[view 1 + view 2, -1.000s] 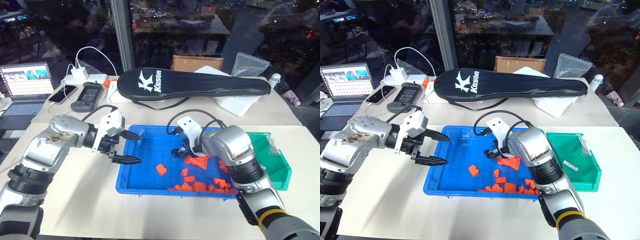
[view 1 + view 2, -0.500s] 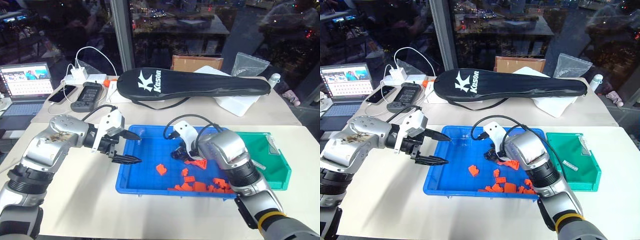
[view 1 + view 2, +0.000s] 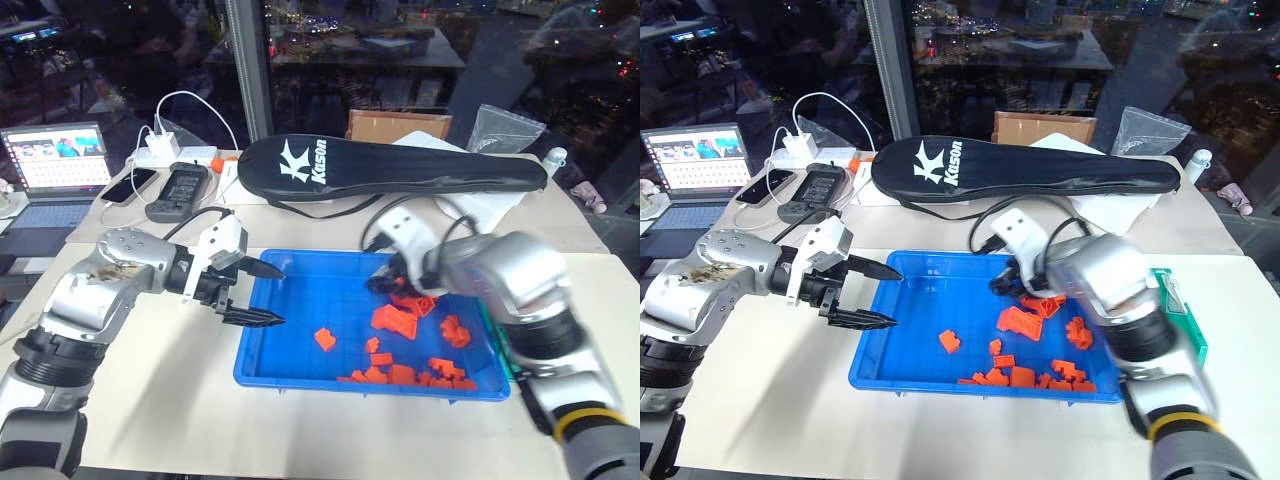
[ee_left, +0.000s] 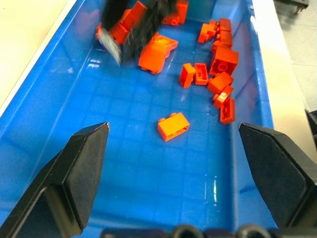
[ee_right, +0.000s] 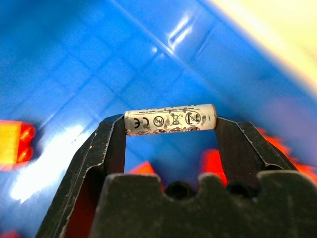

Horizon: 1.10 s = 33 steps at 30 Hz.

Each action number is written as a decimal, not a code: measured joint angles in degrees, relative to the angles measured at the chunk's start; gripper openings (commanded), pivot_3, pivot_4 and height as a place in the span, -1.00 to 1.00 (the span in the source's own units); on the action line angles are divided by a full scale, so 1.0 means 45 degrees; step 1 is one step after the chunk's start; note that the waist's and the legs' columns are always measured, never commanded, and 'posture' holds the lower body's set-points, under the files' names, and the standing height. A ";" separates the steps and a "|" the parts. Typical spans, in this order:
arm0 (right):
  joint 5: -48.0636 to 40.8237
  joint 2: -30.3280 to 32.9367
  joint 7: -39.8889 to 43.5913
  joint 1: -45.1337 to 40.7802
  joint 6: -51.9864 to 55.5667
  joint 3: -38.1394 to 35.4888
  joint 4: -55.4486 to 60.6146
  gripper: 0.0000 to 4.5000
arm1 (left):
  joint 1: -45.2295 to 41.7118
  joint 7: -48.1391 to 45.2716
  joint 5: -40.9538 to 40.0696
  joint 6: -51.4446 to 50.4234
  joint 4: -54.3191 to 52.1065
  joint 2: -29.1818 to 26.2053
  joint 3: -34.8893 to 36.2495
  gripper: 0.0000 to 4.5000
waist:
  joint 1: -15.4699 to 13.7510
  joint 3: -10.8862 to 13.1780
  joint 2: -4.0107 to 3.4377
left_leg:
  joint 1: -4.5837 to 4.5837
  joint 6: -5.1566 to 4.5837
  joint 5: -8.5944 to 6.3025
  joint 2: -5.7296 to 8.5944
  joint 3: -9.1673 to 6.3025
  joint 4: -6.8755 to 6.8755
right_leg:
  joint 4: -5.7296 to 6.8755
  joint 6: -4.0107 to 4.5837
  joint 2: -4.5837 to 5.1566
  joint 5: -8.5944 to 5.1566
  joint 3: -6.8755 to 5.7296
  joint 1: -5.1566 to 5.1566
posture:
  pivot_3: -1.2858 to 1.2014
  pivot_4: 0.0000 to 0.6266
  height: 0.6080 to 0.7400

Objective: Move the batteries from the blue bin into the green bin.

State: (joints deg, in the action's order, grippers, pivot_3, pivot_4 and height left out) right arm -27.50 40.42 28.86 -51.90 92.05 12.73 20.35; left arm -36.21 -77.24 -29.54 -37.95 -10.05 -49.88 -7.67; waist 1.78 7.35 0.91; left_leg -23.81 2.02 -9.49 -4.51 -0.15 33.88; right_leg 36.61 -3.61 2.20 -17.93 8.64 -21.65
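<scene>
A battery [image 5: 170, 119] lies crosswise between the tips of my right gripper [image 5: 171, 130], clamped end to end, its printed markings facing the wrist camera. Behind it is the floor of the blue bin [image 3: 300, 345], so I hold it above the bin's interior. The head views show none of that grip: there my right gripper [image 3: 392, 283] is a dark shape over the bin's far right part, just above the heap of orange blocks [image 3: 405, 320], and the battery is too small to make out. The green bin [image 3: 1180, 305] appears as a sliver at the blue bin's right side, mostly hidden behind my right arm.

My left gripper [image 3: 262, 292] hovers over the bin's left end with its fingers [image 4: 79, 168] spread wide and nothing between them. Its wrist view looks across the bin floor, past a single block [image 4: 173, 126] near the middle, to the scattered blocks and the blurred dark shape of my right gripper at the far end.
</scene>
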 measured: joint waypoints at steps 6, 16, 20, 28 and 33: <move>-0.1420 0.5723 0.2944 0.1663 -0.0766 -0.2494 0.1240 0.13 | -0.1674 0.0354 -0.0515 0.0083 0.1285 0.1873 0.0350 1.00 | -0.0243 0.0011 0.0001 | 0.0006 -0.0001 -0.0001 -0.0001 -0.0005 -0.0003 | -0.0102 -0.0007 0.0001 0.0000 -0.0010 0.0063 | 0.03 -0.52 0.62; -0.0494 0.7547 0.3680 0.7950 -0.3165 -0.6313 -0.0190 0.13 | -0.3372 0.0031 -0.0875 0.0158 0.3031 0.3165 0.0533 1.00 | 0.0174 -0.0015 -0.0047 | 0.0046 -0.0008 0.0002 0.0009 -0.0003 0.0008 | -0.0099 -0.0027 0.0009 0.0013 0.0009 0.0110 | 0.03 -0.52 0.62; -0.0428 0.6323 0.3514 0.8458 -0.3832 -0.6468 -0.0885 0.13 | -0.3375 -0.0190 -0.0560 0.0449 0.3235 0.3166 0.0379 1.00 | 0.0189 -0.0007 -0.0046 | 0.0041 -0.0013 0.0007 0.0015 -0.0004 0.0019 | -0.0101 -0.0039 0.0010 0.0021 0.0012 0.0120 | 0.03 -0.52 0.62; 0.0409 0.5713 0.3050 0.7778 -0.5430 -0.5986 -0.3218 0.99 | -0.3066 -0.0168 0.0002 0.0625 0.3142 0.2730 0.0327 1.00 | 0.0120 -0.0015 -0.0066 | 0.0035 -0.0014 0.0008 0.0022 -0.0004 0.0015 | -0.0115 -0.0043 0.0016 0.0023 0.0012 0.0124 | 0.03 -0.52 0.62; 0.0473 0.5817 0.3338 0.7091 -0.5850 -0.5522 -0.3556 0.99 | -0.2892 0.0220 0.0087 0.0647 0.3129 0.2603 0.0440 1.00 | 0.0126 -0.0014 -0.0068 | 0.0039 -0.0015 0.0009 0.0022 -0.0004 0.0020 | -0.0108 -0.0044 0.0016 0.0025 0.0013 0.0126 | 0.03 -0.52 0.62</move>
State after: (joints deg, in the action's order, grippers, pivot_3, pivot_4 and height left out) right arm -25.37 66.60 43.88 -19.99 65.73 -12.11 4.35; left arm -49.22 -76.25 -29.15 -35.04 4.03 -38.16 -5.69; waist 2.35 7.29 0.60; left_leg -23.63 1.95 -9.45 -4.41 -0.16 33.97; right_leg 36.12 -3.81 2.27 -17.82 8.69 -21.08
